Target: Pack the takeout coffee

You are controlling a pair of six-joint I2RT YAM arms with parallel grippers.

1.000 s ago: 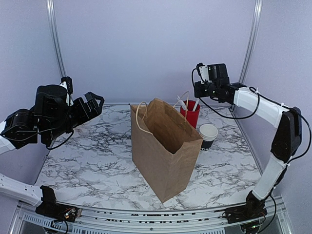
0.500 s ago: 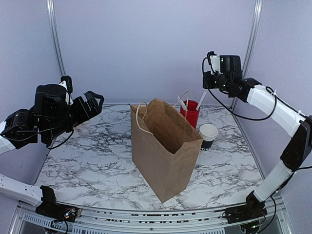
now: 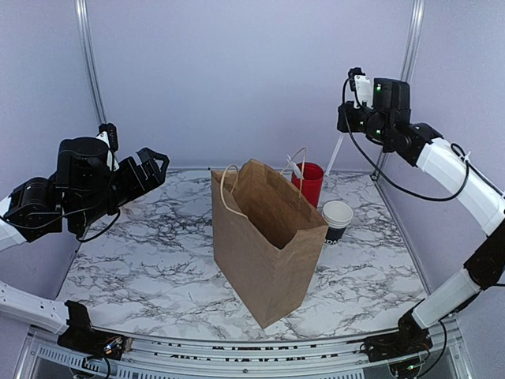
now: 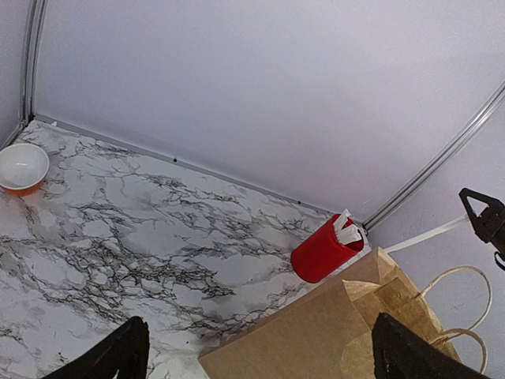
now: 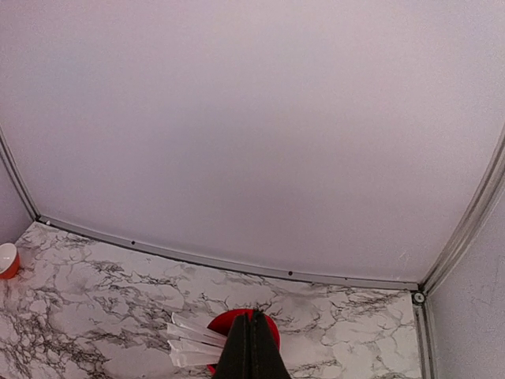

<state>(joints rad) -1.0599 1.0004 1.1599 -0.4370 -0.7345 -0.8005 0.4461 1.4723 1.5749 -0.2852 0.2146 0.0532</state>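
Observation:
The takeout coffee stands on the right side of the table. A brown paper bag (image 3: 264, 237) stands open in the middle of the table, its corner showing in the left wrist view (image 4: 331, 332). My left gripper (image 3: 150, 162) hangs open, high at the left, with nothing between its fingers (image 4: 260, 347). My right gripper (image 3: 342, 131) is raised at the back right, jaws shut (image 5: 252, 314). A thin white utensil (image 3: 334, 154) hangs from it above the red cup (image 3: 309, 183), also seen from the left wrist (image 4: 426, 235).
The red cup (image 4: 322, 253) holds more white utensils (image 5: 189, 343). The black coffee cup with a white lid (image 3: 337, 217) stands right of the bag. A small orange bowl (image 4: 22, 167) sits at the far left corner.
My right arm has risen and swung right, drawing the white utensil up out of the red cup. The left arm has not moved.

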